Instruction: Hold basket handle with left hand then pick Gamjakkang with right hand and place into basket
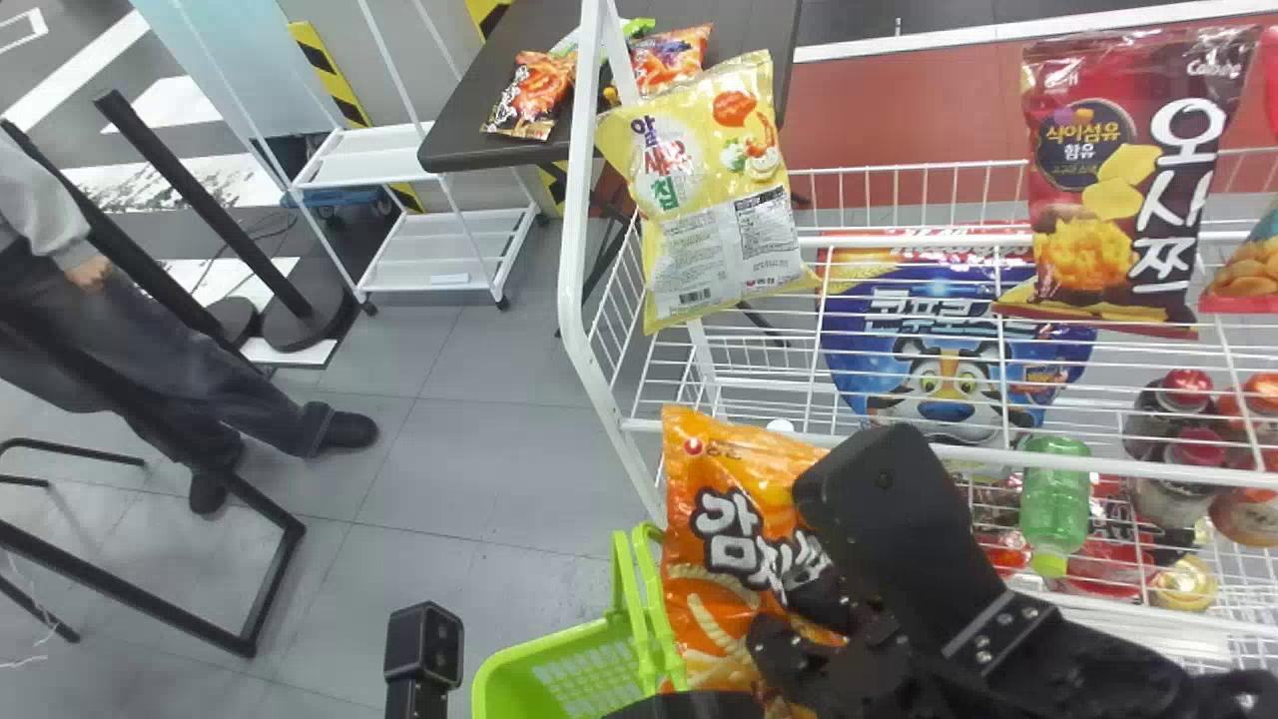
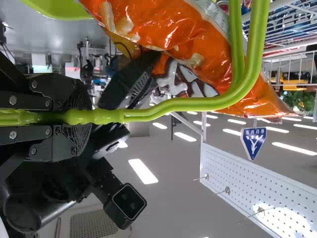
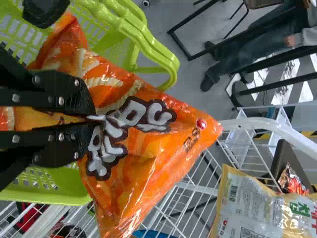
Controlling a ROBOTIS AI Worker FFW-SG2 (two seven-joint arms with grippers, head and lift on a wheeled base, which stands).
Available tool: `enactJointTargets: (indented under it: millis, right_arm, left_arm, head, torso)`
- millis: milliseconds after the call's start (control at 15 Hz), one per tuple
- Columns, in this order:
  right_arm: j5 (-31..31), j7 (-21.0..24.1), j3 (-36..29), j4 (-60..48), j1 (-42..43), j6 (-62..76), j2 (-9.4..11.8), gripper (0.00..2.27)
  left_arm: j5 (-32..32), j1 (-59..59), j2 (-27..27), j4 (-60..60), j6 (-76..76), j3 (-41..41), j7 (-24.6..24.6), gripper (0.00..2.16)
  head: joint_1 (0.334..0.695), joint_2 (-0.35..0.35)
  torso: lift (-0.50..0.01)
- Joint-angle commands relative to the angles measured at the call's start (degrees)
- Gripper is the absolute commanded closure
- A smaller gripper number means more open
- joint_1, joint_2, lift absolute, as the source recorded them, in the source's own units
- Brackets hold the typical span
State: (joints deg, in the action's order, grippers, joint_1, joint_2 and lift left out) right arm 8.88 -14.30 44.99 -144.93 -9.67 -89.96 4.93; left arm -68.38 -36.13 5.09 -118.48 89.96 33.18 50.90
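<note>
A shop or shop-like setup: a white wire display rack with snack bags and 1 green bottle, 1 shopping basket, 1 pegboard.

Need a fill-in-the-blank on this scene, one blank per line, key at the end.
1. The left claw grips the handle of the ____ basket.
2. The Gamjakkang bag is pinched in the ____ claw.
3. In the head view, the snack bag hanging at the left end of the rack is mostly ____.

Missing words: green; right; yellow.
</note>
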Motion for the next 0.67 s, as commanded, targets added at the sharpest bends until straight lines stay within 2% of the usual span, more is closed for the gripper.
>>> enactJointTargets:
  millis: [0,200,400,467,600]
  right_arm:
    - [1.76,-1.96,0.62,-0.88,-0.26,-0.12,0.35,0.06]
    - [4.83,-5.57,0.71,-3.34,-0.79,-0.12,1.05,0.06]
    - [9.67,-11.10,0.71,-7.74,-2.81,-0.12,3.07,0.06]
    - [11.51,-10.84,1.24,-9.49,-3.95,-0.12,4.13,0.07]
    - [12.57,-5.39,0.62,-11.43,-7.29,-0.12,5.97,0.08]
  left_arm:
    - [0.00,0.01,0.01,0.09,0.07,0.22,0.08,2.15]
    - [0.00,-0.08,-0.08,0.09,0.07,0.22,0.16,2.15]
    - [0.00,-0.08,-0.08,0.18,0.07,0.22,0.08,2.15]
    - [0.00,-0.08,-0.08,0.26,0.07,0.22,0.08,2.15]
    - [0.00,-0.08,-0.17,0.61,0.07,0.22,0.25,2.15]
  head:
    - [0.695,0.350]
    - [0.695,0.350]
    - [0.695,0.350]
    - [0.695,0.350]
    - [0.695,0.350]
  torso:
    - [-0.018]
    - [-0.018]
    - [-0.018]
    - [-0.018]
    - [-0.018]
